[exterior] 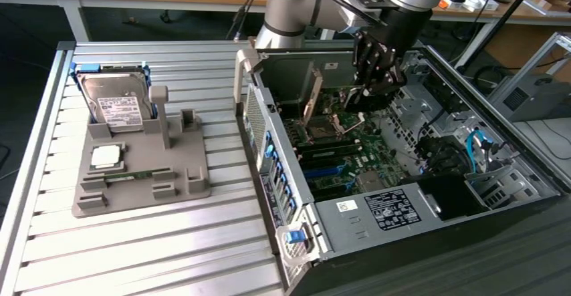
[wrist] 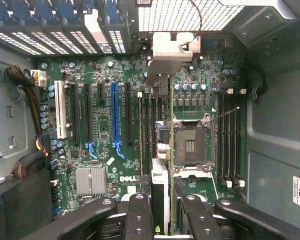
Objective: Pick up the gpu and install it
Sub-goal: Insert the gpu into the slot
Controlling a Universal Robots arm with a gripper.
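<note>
Gripping the gpu (wrist: 162, 150) edge-on, end effector (wrist: 162, 215) inside open computer case (exterior: 499, 149) above motherboard (wrist: 100, 125).

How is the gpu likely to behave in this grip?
The gpu looks like a thin, stiff board, so it probably won't flex. Held edge-on in the gripper, it may pivot toward its metal bracket end, which is likely heavier.

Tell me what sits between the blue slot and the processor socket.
Wrist view: between blue slot and socket lie black slots and the graphics card, edge-on in the gripper.
</note>
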